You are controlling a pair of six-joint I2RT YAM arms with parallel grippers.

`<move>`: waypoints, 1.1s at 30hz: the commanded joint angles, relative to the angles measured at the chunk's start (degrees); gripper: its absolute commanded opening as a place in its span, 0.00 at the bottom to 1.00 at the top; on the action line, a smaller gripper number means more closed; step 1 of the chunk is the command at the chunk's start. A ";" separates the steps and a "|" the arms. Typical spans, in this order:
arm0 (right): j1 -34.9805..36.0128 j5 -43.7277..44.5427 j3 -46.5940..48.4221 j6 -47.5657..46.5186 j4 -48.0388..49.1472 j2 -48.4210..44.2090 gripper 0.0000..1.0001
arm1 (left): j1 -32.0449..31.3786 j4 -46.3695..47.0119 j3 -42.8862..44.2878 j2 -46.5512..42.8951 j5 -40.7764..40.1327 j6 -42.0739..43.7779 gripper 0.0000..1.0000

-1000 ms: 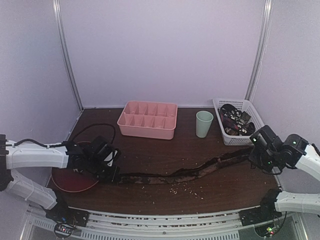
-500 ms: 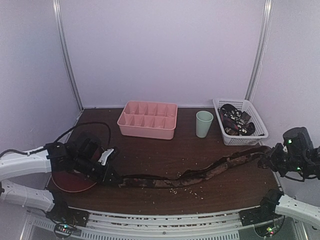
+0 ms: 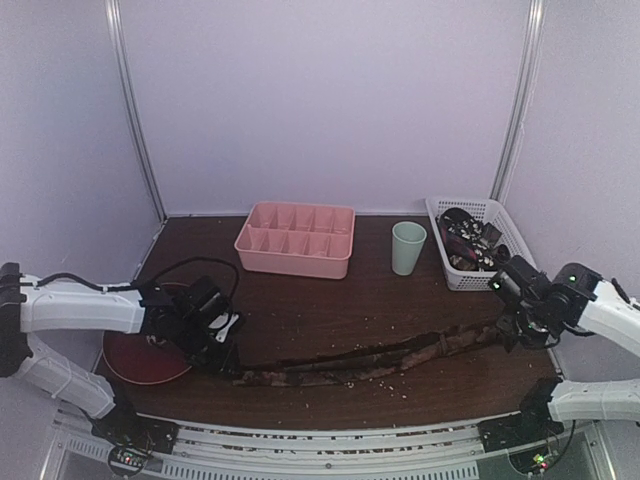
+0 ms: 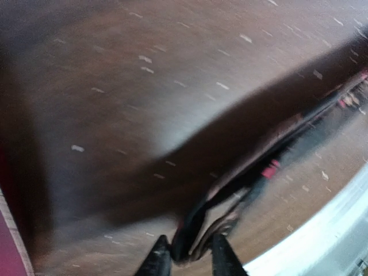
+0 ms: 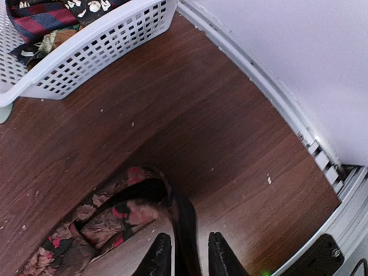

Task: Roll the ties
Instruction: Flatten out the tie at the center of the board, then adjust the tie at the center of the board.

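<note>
A long dark floral tie [image 3: 370,357] lies stretched across the front of the table, from left to right. My left gripper [image 3: 228,352] is shut on its narrow end [image 4: 198,230], the fabric bunched between the fingers; that view is blurred. My right gripper [image 3: 512,322] is shut on the wide end [image 5: 183,215], whose dark lining folds up between the fingers. More ties [image 3: 472,243] lie piled in the white basket [image 3: 512,270] at the back right, also in the right wrist view [image 5: 40,17].
A pink divided tray [image 3: 296,239] stands at the back centre, a pale green cup [image 3: 407,247] to its right. A dark red round plate [image 3: 145,357] lies under my left arm. Small crumbs dot the wood near the tie. The table's right rail [image 5: 339,190] is close to my right gripper.
Both grippers moved inward toward each other. The tie, held raised and bowed before, now lies lower and straighter along the table.
</note>
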 commanded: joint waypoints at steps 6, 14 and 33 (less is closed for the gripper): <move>-8.92 15.27 2.95 -4.96 4.10 13.44 0.32 | 2.22 -0.65 6.77 4.86 -14.59 0.85 0.33; -10.64 6.80 2.89 -12.38 9.47 14.70 0.34 | 2.22 1.77 8.06 3.00 -16.84 0.90 0.37; 9.89 -4.10 -4.02 -5.57 22.07 17.94 0.00 | 2.13 26.02 -1.69 6.63 4.44 2.81 0.28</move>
